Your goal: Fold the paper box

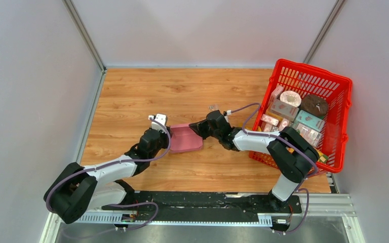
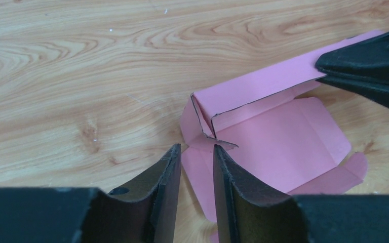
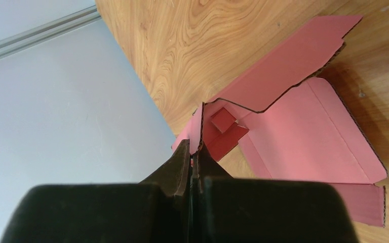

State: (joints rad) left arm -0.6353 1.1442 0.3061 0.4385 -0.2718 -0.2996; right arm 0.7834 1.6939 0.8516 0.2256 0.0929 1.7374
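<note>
The pink paper box (image 1: 187, 139) lies partly folded in the middle of the wooden table, its base flat and one long wall raised. My right gripper (image 1: 197, 128) is shut on the end corner of that raised wall (image 3: 283, 71); in the right wrist view the gripper (image 3: 195, 150) pinches the cardboard edge. My left gripper (image 1: 171, 136) is at the box's left end. In the left wrist view it (image 2: 196, 148) is open by a narrow gap, just short of the folded corner flap (image 2: 202, 119), with the flat panel (image 2: 278, 136) beyond. The right gripper's fingers (image 2: 370, 71) show at the upper right there.
A large red mesh basket (image 1: 345, 109) with several printed cartons stands at the right edge, close behind the right arm. Grey walls enclose the table on the left, back and right. Bare wood lies behind and in front of the box.
</note>
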